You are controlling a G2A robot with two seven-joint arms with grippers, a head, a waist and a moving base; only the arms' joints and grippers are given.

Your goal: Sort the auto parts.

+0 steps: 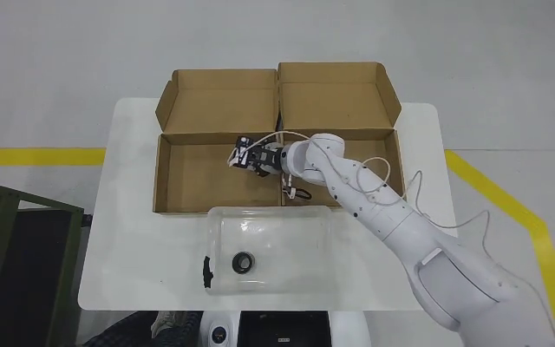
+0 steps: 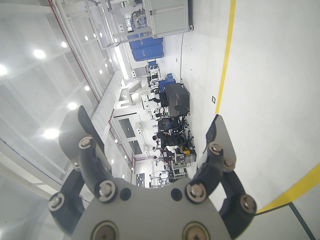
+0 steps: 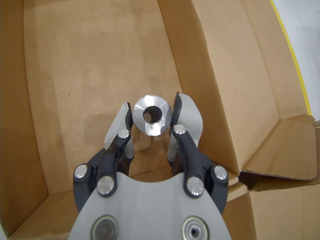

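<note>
The right gripper (image 3: 152, 109) was letting go of a metal bush (image 3: 152, 119), inside a box (image 3: 87, 58) and above its floor. Beside it stood a second box (image 1: 381, 165). In front of the gripper, a clear tray (image 1: 286, 227) held a black ring (image 1: 243, 261) and what may be a black strip (image 1: 206, 271). The left gripper (image 2: 150, 116) had its jaws wide apart.

Right gripper (image 3: 153, 111) fingers letting go of metal ring (image 3: 152, 128), left gripper (image 2: 150, 116) fingers spread

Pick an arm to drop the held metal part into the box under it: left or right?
Right. The right gripper is letting go of the metal part over the cardboard box; the left gripper is open, empty, facing the room.
</note>
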